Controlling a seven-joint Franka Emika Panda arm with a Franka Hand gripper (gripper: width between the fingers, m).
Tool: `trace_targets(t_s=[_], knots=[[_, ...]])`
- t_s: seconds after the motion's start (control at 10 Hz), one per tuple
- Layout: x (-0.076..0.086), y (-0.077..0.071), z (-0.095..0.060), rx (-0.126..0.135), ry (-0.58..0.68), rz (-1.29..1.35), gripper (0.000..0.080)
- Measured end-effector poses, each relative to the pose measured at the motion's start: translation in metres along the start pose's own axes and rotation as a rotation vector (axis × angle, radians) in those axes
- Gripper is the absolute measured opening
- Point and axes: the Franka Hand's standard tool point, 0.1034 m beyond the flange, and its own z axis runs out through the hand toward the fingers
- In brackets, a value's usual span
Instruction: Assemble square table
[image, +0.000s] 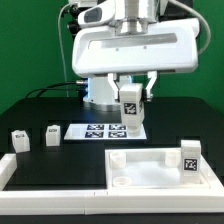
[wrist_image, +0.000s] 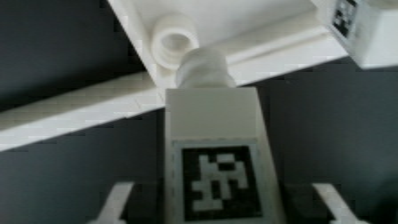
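Fingers clamped on a leg (wrist_image: 217, 150), the gripper (image: 131, 100) held it above the tabletop (image: 145, 168). Next, seemingly, the leg's tip needed aligning with the corner socket (wrist_image: 173, 42), then lowering.

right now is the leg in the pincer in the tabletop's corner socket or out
Out. The wrist view shows the tip of the leg beside the round corner socket, not inside it; the pincer holds it off the tabletop.
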Motion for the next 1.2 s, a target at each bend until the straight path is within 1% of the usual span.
trace_targets(t_s=[0.2,0.3,0.4,0.5,0.7,0.8,1.0,1.2], knots=[[-0.001,0.001,0.001,0.002,-0.003,0.003,0.0291],[-0.001,-0.002,0.003,0.012,0.023,0.013,0.0291],[-0.010,-0.006,0.017,0.027,0.084,0.004,0.0291],[-0.016,-0.005,0.032,0.021,0.098,0.008,0.0291],[-0.019,-0.004,0.043,0.020,0.139,0.023,0.0291],[-0.022,-0.001,0.049,0.010,0.133,0.018,0.0291],[-0.022,0.006,0.052,-0.002,0.131,-0.002,0.0291],[-0.025,0.010,0.062,-0.013,0.122,-0.007,0.0291]])
